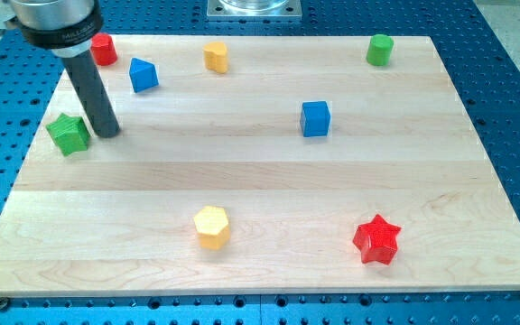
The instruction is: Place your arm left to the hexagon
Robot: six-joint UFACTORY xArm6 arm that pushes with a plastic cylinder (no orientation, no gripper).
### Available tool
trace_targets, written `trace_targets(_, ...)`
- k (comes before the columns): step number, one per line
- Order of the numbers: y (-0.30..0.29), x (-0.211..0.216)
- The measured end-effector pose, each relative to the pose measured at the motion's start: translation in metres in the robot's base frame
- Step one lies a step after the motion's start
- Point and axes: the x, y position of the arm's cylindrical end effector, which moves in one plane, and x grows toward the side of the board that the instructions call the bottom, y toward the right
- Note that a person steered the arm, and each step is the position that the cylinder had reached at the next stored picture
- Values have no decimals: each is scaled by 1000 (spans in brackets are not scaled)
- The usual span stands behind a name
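A yellow hexagon block lies near the view's bottom, a little left of centre, on the wooden board. My tip rests on the board at the view's left, far up and left of the hexagon. It stands just right of a green star block, close to it; I cannot tell if they touch. The rod rises up and left to the arm's dark end piece at the top left corner.
A red cylinder and a blue block sit near the top left. A yellow block is at top centre, a green cylinder at top right. A blue cube is right of centre. A red star is at bottom right.
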Motion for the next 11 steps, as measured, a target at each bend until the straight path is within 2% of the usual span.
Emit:
trace_targets(1, -28, 0)
trace_targets(2, -30, 7)
trace_targets(4, 123, -1)
trace_targets(5, 91, 86)
trace_targets(6, 95, 158)
trace_targets(7, 152, 162)
trace_targets(8, 166, 164)
trace_targets(9, 139, 201)
trace_targets(10, 202, 178)
trace_targets(11, 302, 124)
